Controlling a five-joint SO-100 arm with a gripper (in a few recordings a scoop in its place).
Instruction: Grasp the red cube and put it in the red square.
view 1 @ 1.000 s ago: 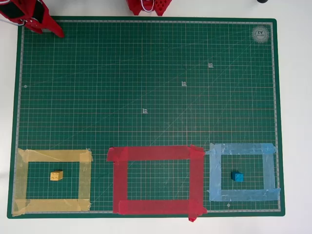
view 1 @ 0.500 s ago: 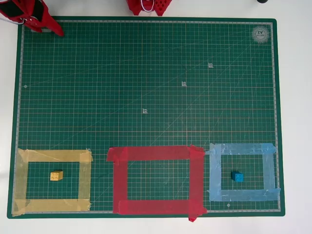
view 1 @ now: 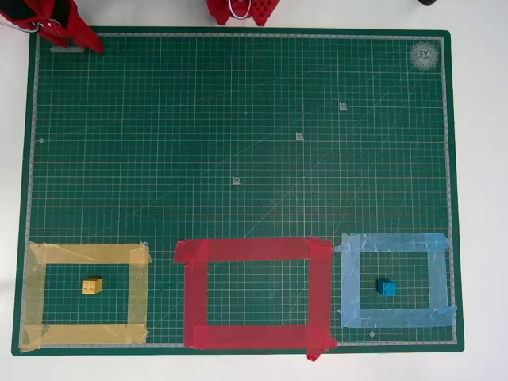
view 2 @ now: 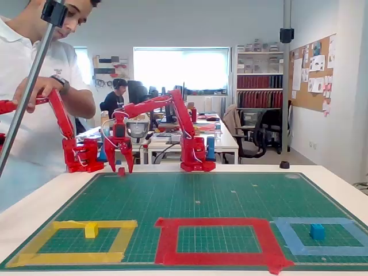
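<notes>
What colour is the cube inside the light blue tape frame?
Blue, a deeper shade than its frame; the cube shows clearest in the overhead view.

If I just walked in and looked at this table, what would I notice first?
Probably the three tape frames along the near edge of the green mat: a yellow frame with a yellow cube inside, the red square in the middle with nothing in it, and a light blue frame holding a blue cube. Next, in the fixed view, the red gripper pointing down at the mat's far left corner, a small red cube between its fingers.
</notes>
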